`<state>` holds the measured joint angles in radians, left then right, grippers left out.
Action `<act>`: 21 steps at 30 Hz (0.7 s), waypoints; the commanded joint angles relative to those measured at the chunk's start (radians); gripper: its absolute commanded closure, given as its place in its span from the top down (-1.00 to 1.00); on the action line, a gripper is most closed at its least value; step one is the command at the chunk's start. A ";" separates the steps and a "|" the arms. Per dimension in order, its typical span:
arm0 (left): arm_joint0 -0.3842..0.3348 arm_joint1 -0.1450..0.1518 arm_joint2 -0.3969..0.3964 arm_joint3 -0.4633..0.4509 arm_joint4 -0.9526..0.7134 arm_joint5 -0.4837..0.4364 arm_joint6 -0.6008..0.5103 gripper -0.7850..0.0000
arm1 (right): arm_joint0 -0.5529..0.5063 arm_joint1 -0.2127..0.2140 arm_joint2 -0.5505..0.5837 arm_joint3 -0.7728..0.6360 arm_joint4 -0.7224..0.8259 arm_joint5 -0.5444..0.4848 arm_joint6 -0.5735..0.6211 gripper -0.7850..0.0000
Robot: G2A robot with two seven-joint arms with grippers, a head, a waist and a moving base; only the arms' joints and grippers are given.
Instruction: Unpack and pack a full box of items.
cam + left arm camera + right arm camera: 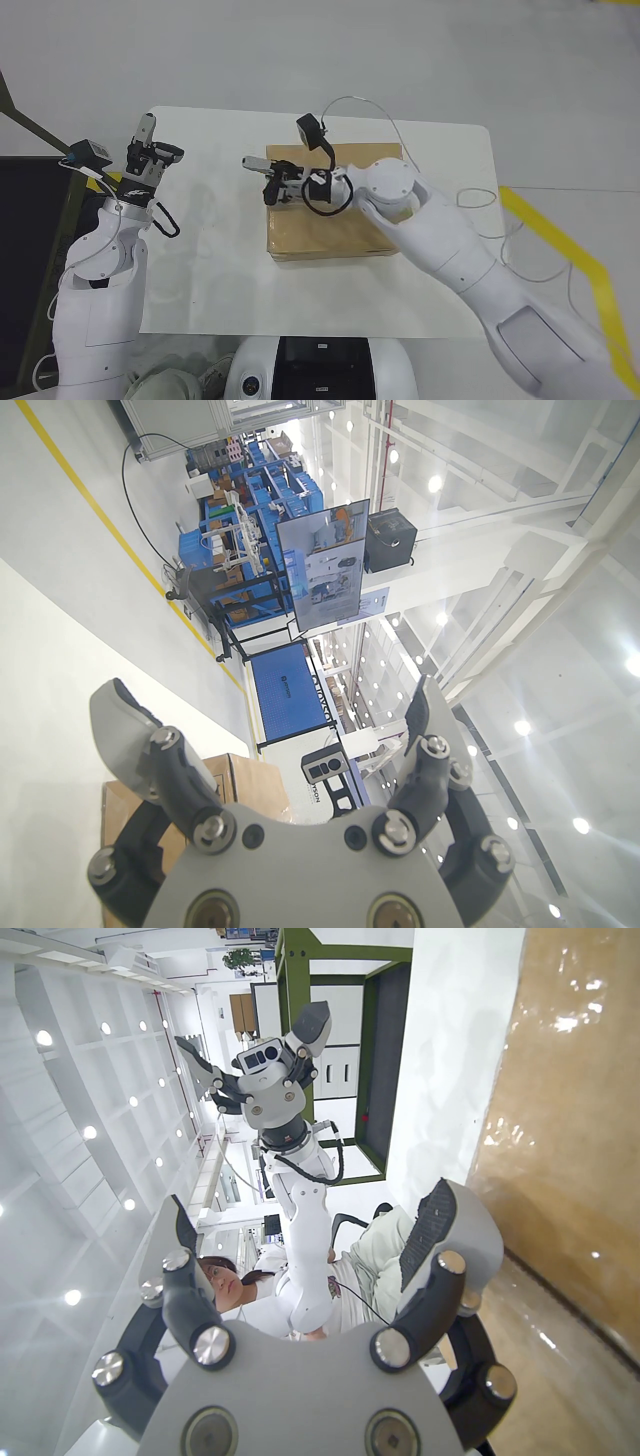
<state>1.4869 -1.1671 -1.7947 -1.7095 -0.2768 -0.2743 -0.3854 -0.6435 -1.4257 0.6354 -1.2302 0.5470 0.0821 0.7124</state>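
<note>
The shut box [320, 232] on the counter [220, 260] hides its contents, and the right arm [440, 240] covers part of it. The right gripper [307, 1208] is spread over the box's left edge; the left gripper [270, 695] is spread too.

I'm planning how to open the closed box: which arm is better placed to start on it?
Probably the right. The right arm hangs over the box with open jaws at its edge; the left arm stands at the side of the table, apart from the box.
</note>
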 commanded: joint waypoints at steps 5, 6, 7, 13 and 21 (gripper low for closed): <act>0.000 0.000 0.000 0.000 0.000 0.000 0.000 1.00 | 0.030 -0.029 -0.024 0.080 0.016 0.008 0.034 1.00; 0.000 0.000 0.000 0.000 0.000 0.000 0.000 1.00 | 0.032 -0.032 -0.024 0.090 0.015 0.009 0.037 1.00; 0.000 0.000 0.000 0.000 0.000 0.000 0.000 1.00 | 0.034 -0.035 -0.024 0.098 0.013 0.010 0.039 1.00; 0.000 0.000 0.000 0.000 0.000 0.000 0.000 1.00 | 0.028 -0.038 -0.004 0.114 0.002 0.018 0.050 1.00; 0.000 0.000 0.000 0.000 0.000 0.000 0.000 1.00 | -0.030 -0.008 0.074 0.057 -0.049 0.055 0.039 1.00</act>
<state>1.4869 -1.1671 -1.7947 -1.7095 -0.2768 -0.2743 -0.3854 -0.6626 -1.4391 0.6958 -1.1595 0.5077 0.1306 0.7539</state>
